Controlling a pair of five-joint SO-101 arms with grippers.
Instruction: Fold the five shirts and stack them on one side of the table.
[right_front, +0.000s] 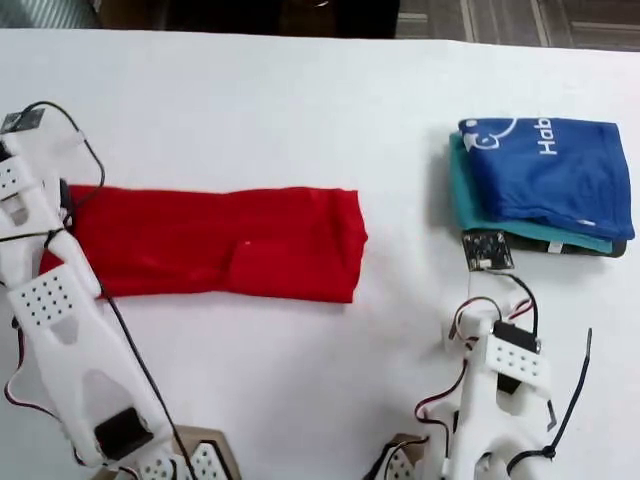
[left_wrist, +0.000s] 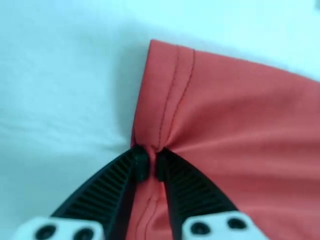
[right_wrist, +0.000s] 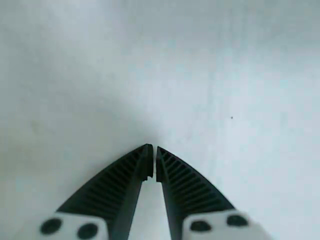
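The red shirt lies as a long folded strip on the left half of the table. The left gripper pinches the shirt's stitched hem at its left end, jaws clamped on the cloth. The right gripper, jaws pressed together and holding nothing, hangs over bare table near the stack of folded shirts at the right, blue on top.

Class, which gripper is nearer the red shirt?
Left. The left gripper is shut on the red shirt, at its hem; the right gripper hovers over the table, apart from it.
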